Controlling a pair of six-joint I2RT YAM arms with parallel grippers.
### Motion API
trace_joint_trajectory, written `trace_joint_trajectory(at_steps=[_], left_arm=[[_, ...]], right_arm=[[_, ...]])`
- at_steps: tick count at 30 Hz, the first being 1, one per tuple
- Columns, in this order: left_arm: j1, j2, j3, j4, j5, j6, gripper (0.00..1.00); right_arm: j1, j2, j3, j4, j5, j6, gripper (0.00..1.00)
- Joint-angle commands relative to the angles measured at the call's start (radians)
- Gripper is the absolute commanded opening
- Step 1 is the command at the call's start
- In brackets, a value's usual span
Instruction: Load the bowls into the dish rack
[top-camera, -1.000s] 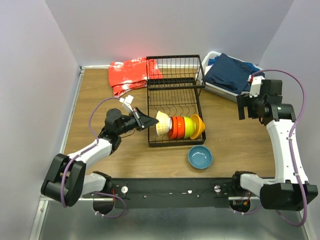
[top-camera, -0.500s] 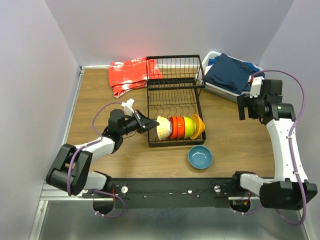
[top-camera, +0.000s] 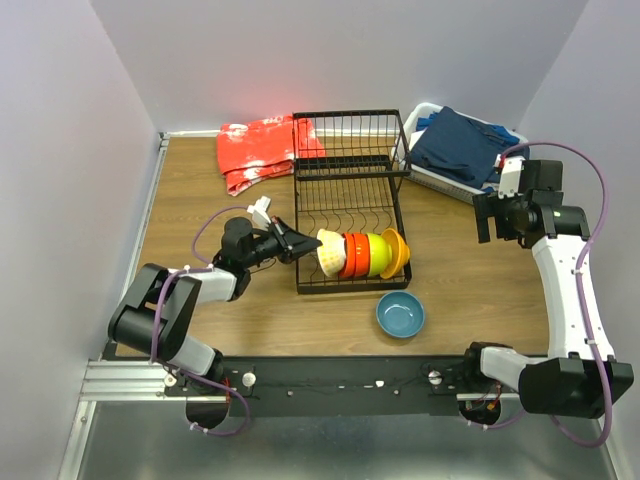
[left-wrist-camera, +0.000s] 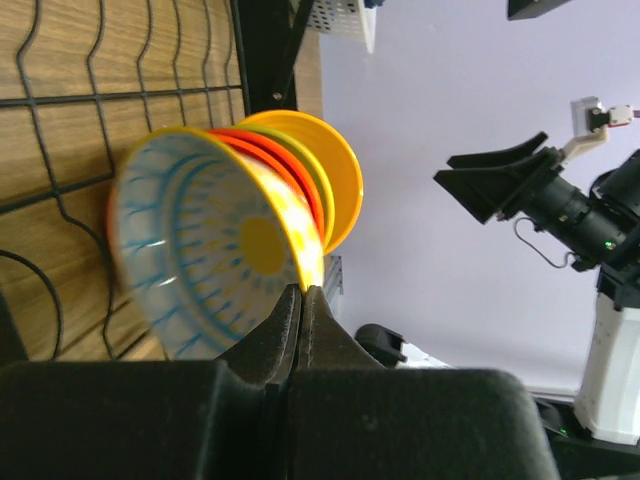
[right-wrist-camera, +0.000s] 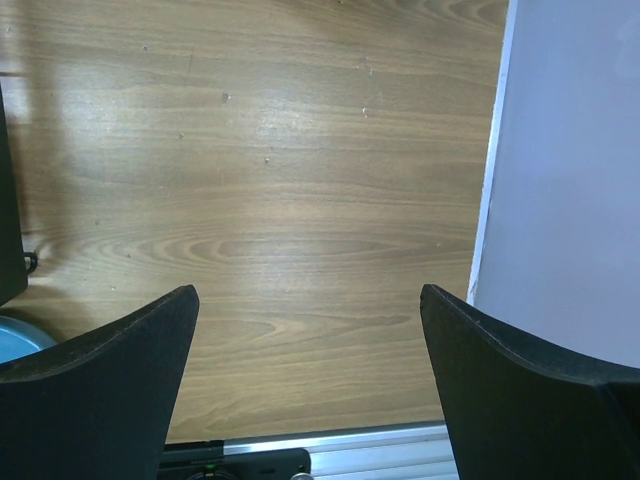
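The black wire dish rack (top-camera: 350, 180) stands mid-table. On edge in its front row stand the red-orange bowl (top-camera: 352, 256), the lime green bowl (top-camera: 377, 254) and the yellow-orange bowl (top-camera: 397, 252). My left gripper (top-camera: 300, 246) is shut on the rim of the white bowl with blue pattern (top-camera: 328, 252) and holds it on edge against the red-orange one. In the left wrist view the fingertips (left-wrist-camera: 302, 290) pinch the white bowl's (left-wrist-camera: 200, 260) rim, with the yellow-orange bowl (left-wrist-camera: 335, 170) behind it. My right gripper (top-camera: 487, 215) is open and empty, raised at the right; it also shows in the right wrist view (right-wrist-camera: 310, 300).
A blue bowl (top-camera: 400, 314) sits on the table in front of the rack. A red cloth (top-camera: 262, 150) lies at the back left. A white basket with blue cloth (top-camera: 455, 148) stands at the back right. The table top is below the right gripper.
My left gripper has moved slightly with the white bowl, keeping it into the rack against the red-orange bowl. The right arm has barely moved.
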Motion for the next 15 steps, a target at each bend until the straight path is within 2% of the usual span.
trace_joint_trajectory(at_steps=[1, 6, 10, 12, 15], left_arm=[[0.002, 0.009, 0.015, 0.032, 0.019, -0.025, 0.00], [0.002, -0.016, 0.014, 0.015, 0.012, -0.007, 0.00], [0.003, -0.010, 0.009, -0.112, -0.025, 0.020, 0.00], [0.003, -0.018, 0.004, -0.129, -0.033, 0.026, 0.05], [0.003, -0.041, 0.009, -0.190, -0.050, 0.050, 0.18]], right_arm=[[-0.013, 0.012, -0.010, -0.029, -0.024, -0.018, 1.00], [-0.018, 0.014, -0.013, -0.029, -0.025, -0.020, 1.00], [-0.023, 0.029, -0.010, -0.022, -0.032, -0.020, 1.00], [-0.021, 0.038, 0.005, -0.020, -0.030, -0.020, 1.00], [-0.023, 0.041, 0.010, -0.019, -0.030, -0.020, 1.00]])
